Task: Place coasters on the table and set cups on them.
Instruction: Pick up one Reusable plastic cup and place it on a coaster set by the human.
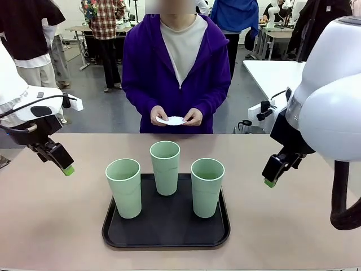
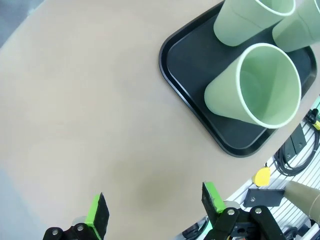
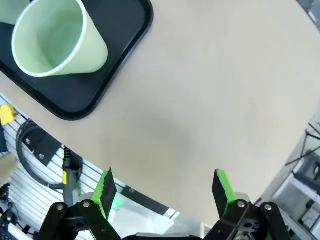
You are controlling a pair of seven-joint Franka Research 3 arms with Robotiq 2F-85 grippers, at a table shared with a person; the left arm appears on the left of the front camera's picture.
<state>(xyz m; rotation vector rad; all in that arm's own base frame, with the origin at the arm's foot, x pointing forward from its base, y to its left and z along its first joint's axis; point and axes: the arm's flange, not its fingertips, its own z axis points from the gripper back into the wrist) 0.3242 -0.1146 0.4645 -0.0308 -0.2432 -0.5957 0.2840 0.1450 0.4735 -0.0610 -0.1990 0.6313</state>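
Three pale green cups (image 1: 124,189) (image 1: 165,167) (image 1: 207,188) stand upright on a black tray (image 1: 166,232) in the middle of the beige table (image 1: 67,226). At the far side a person holds white coasters (image 1: 171,120) in both hands, above the table edge. My left gripper (image 1: 66,167) hangs open over the table left of the tray; its wrist view has the nearest cup (image 2: 255,85) and tray corner (image 2: 185,75) ahead of the open gripper (image 2: 155,207). My right gripper (image 1: 271,180) hangs open right of the tray, with one cup (image 3: 55,40) beyond the open gripper (image 3: 165,190).
Bare tabletop lies on both sides of the tray and between it and the person. A white table (image 1: 276,70) stands behind at the right. Other people stand in the background. Cables and a rack (image 3: 35,150) lie below the table's near edge.
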